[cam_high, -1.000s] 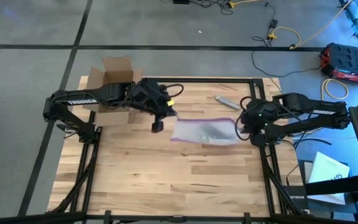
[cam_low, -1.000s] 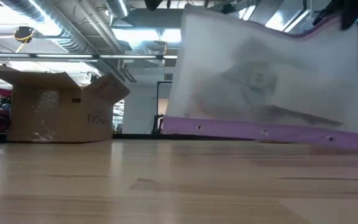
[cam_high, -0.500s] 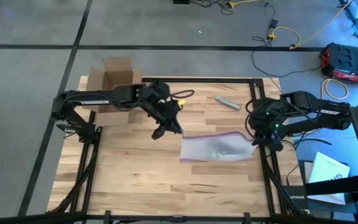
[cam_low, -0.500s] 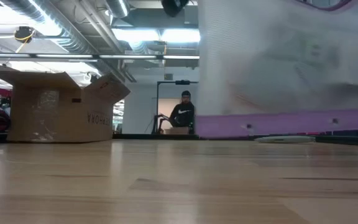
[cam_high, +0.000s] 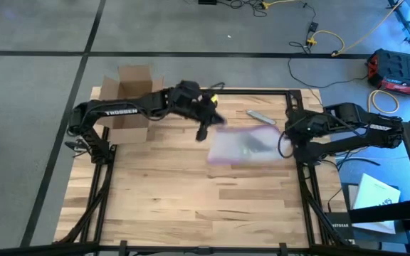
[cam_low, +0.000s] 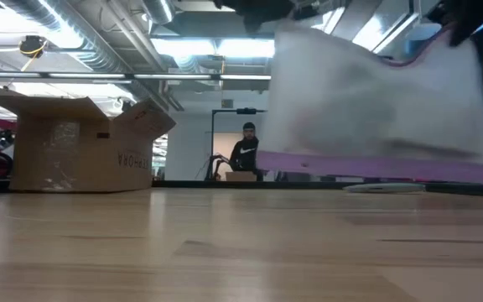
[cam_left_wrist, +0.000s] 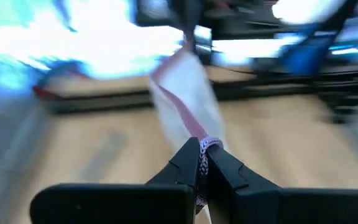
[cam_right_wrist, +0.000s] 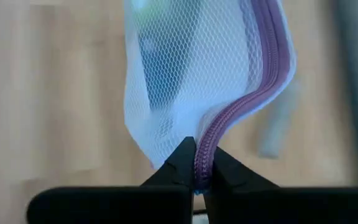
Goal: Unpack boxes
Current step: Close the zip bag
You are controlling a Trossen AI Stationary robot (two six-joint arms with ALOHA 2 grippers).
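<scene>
Though its flaps stand open, the box [cam_high: 128,99], brown cardboard with black lettering on one side in the low view, sits at the far left corner of the tabletop [cam_high: 191,192], partly over its edge; whether anything remains inside cannot be told.

Bag [cam_high: 244,146]: clear mesh pouch with a purple zip edge, out of the box, hanging above the middle of the tabletop between both arms.

Left gripper [cam_left_wrist: 200,163]: clenched on one end of the zip edge.

Right gripper [cam_right_wrist: 197,167]: clenched on the other end.

Grey tool [cam_high: 260,116]: lies on the far tabletop, just beyond the bag, untouched.

Person [cam_low: 245,153]: seated in the room behind.

Progress, as judged: box opened, one item lifted out; setting the bag down remains.
</scene>
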